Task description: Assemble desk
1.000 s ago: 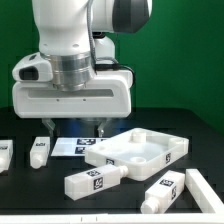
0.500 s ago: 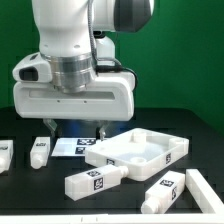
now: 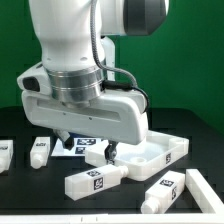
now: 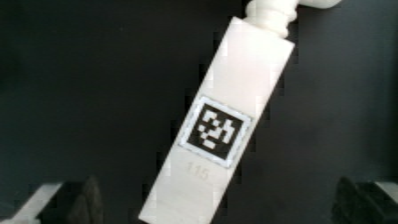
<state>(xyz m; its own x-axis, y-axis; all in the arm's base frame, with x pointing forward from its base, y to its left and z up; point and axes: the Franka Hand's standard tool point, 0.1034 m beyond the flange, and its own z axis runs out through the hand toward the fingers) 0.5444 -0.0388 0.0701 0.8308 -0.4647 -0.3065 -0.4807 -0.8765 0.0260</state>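
From my console, the white two-finger gripper (image 3: pixel 87 147) has come down lower and rolled, so its body now slants down toward the exterior view's right. It now covers part of the back edge of the white rimmed plastic tabletop (image 3: pixel 160 152).

Record one rimmed tabletop (image 3: pixel 172 152). You have four tagged legs in the exterior view: first leg (image 3: pixel 4 150), edge-cut, at 9 o'clock; second leg (image 3: pixel 38 152) beside it; third leg (image 3: pixel 95 180) at 6 o'clock; fourth leg (image 3: pixel 162 190) at 5 o'clock. One untagged white block (image 3: pixel 205 187), kind unclear. One marker board (image 3: pixel 72 148). Your wrist view shows one tagged leg (image 4: pixel 222 120).
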